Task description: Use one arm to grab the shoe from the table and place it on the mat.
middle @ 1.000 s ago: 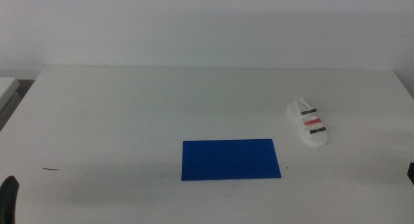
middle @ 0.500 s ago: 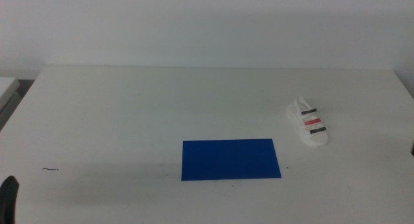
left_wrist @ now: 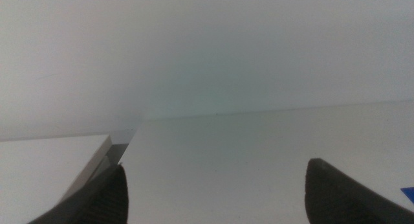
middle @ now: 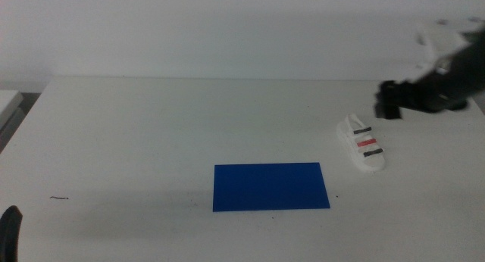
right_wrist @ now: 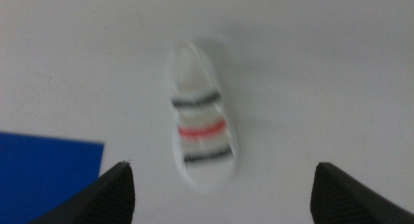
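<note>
The white shoe with two dark straps and a red one between them lies on the table at the right. The blue mat lies flat near the table's middle front, left of the shoe. My right arm reaches in from the right, and its gripper hovers above and just behind the shoe. In the right wrist view the shoe lies between the open jaws, with a mat corner beside it. My left gripper waits at the bottom left edge, open and empty.
A small dark mark lies on the table at the front left. Another white surface stands beside the table's left edge, with a narrow gap between them.
My right arm has swung into view from the right and now hangs over the shoe. The shoe, the mat and the left gripper have not moved.
</note>
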{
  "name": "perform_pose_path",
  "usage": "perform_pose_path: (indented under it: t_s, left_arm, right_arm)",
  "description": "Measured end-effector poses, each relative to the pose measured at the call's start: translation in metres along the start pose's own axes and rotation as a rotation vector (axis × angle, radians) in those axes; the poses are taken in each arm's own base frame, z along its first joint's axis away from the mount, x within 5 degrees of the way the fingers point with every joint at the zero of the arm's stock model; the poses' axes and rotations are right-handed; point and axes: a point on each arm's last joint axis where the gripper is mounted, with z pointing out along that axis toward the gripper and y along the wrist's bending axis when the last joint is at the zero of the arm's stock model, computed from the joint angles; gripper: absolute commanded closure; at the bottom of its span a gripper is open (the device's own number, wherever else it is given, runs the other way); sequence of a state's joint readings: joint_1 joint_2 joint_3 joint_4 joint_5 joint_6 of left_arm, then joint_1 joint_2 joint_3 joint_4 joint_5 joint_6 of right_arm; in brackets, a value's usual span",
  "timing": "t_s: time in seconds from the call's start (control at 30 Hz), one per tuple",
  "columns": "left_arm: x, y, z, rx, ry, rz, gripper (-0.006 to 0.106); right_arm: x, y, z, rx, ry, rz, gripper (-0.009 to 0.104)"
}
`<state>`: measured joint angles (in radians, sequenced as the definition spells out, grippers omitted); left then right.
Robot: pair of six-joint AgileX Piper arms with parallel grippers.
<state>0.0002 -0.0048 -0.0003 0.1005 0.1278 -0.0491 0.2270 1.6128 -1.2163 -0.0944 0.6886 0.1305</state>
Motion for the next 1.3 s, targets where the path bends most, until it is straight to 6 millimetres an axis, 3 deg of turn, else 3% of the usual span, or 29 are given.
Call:
perform_pose_path:
  t_s: [0.17,0.3,0.43,0.5,0.57,0.67,0.73,0.83,0.93,1.13,1.3]
  left_arm:
    - [0.0,0.0,0.0,0.0,0.0,0.0,0.007]
    - [0.0,0.0,0.0,0.0,0.0,0.0,0.007]
    - [0.0,0.0,0.0,0.0,0.0,0.0,0.007]
    - [0.0,0.0,0.0,0.0,0.0,0.0,0.007]
    - [0.0,0.0,0.0,0.0,0.0,0.0,0.007]
    - [0.0,0.0,0.0,0.0,0.0,0.0,0.007]
    - [0.0,0.0,0.0,0.0,0.0,0.0,0.007]
    - [0.0,0.0,0.0,0.0,0.0,0.0,0.007]
    - [0.0,0.0,0.0,0.0,0.0,0.0,0.007]
    - [0.0,0.0,0.0,0.0,0.0,0.0,0.007]
    - [0.0,0.0,0.0,0.0,0.0,0.0,0.007]
  right_arm:
    - [-0.031,0.008,0.052,0.01,0.104,-0.109,0.004]
    - [-0.033,0.01,0.096,0.017,0.176,-0.172,0.004]
    - [-0.028,0.012,0.126,0.012,0.205,-0.195,0.005]
    - [-0.026,0.013,0.135,0.01,0.203,-0.2,0.013]
    - [-0.025,0.014,0.141,0.002,0.203,-0.195,0.034]
    - [-0.025,0.015,0.141,-0.008,0.199,-0.18,0.075]
    - [-0.025,0.017,0.141,-0.007,0.201,-0.154,0.094]
    - [-0.024,0.027,0.135,-0.005,0.227,-0.114,0.092]
    - [-0.027,0.049,0.117,0.001,0.256,-0.076,0.09]
    - [-0.032,0.132,0.072,-0.004,0.206,-0.054,0.09]
    - [-0.011,0.182,0.071,-0.013,0.24,0.0,0.09]
